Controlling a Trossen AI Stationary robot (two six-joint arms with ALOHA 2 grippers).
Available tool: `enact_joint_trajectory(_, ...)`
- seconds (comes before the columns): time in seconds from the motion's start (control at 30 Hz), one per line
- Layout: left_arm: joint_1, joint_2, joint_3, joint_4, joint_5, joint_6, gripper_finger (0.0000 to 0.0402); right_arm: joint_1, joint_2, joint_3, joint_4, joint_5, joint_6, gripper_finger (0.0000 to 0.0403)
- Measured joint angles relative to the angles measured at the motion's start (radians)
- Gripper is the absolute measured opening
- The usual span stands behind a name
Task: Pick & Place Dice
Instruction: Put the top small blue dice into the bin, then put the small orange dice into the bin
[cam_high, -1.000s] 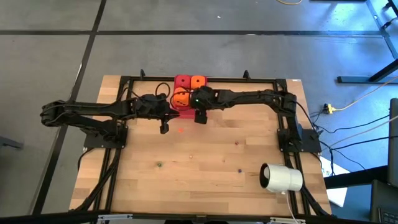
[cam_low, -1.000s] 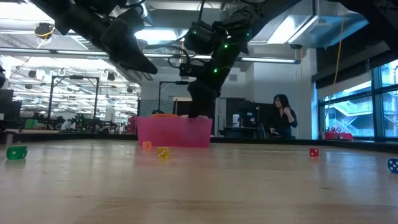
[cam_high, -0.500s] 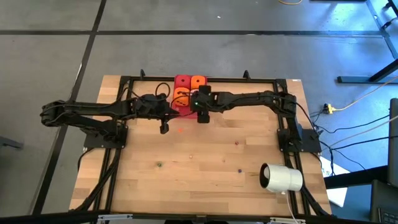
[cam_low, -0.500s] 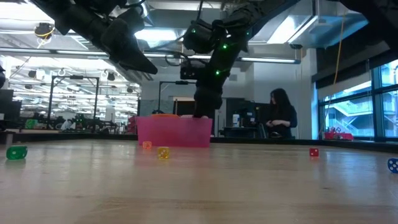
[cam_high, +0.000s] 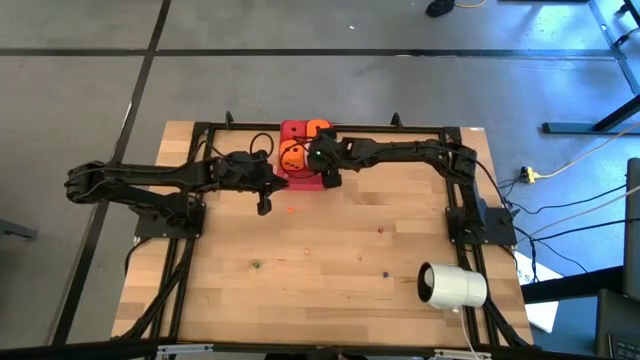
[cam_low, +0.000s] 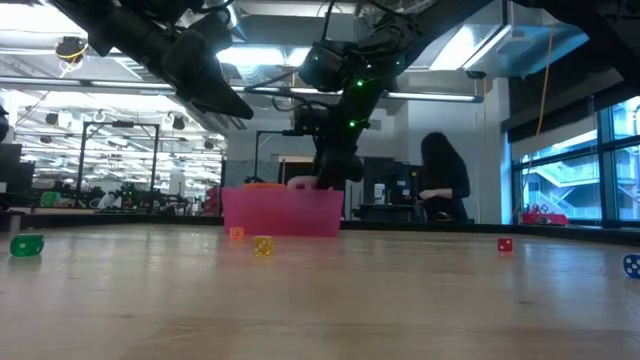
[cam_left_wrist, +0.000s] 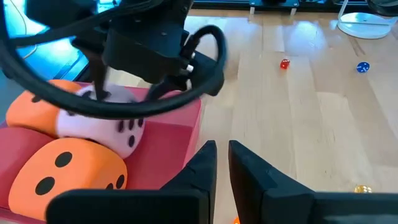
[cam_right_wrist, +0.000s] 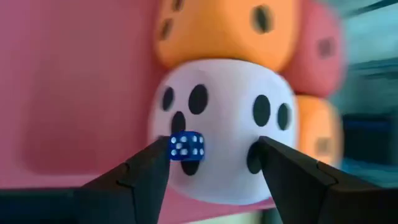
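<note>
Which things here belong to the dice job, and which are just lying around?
Job: two orange soft cubes with dark pips, red one, pale pink one, in the flat pink-red tray under the right gripper.
Lying about: white cylinder, tiny scattered dice, left gripper idle beside tray.

In the pink tray (cam_left_wrist: 180, 134) sit four big dice — two orange, one red, one pale pink — beside it, two arms.

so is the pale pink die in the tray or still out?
In. The pale pink die sits inside the pink-red tray beside an orange die; the right gripper hovers over it, jaws apart.
</note>
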Motion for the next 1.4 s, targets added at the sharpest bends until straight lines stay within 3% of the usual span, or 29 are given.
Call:
enact_joint_trajectory(0.13, 0.000, 0.000, 0.000, 0.000, 0.000, 0.002, 0.0034, 0.008, -0.001, 0.000, 0.025, 0.102, -0.061, 0.0240)
enact_joint_trajectory(0.73, 0.000, 0.000, 0.000, 0.000, 0.000, 0.008, 0.0033, 0.072, -0.002, 0.000, 0.003, 0.123, -0.044, 0.0240)
enact_joint_trajectory(0.97, 0.000, 0.016, 0.000, 0.000, 0.012, 0.000, 0.0033, 0.099, -0.003, 0.000, -0.027, 0.119, 0.050, 0.0240)
enact_joint_trajectory(1.17, -0.024, 0.103, 0.000, -0.008, 0.127, -0.004, 0.0033, 0.126, -0.044, -0.001, -0.166, -0.006, 0.199, 0.0240)
enact_joint_trajectory(1.4, -0.097, 0.233, 0.000, 0.000, 0.094, 0.006, 0.0033, 0.181, -0.124, -0.001, -0.264, -0.256, 0.269, 0.0240)
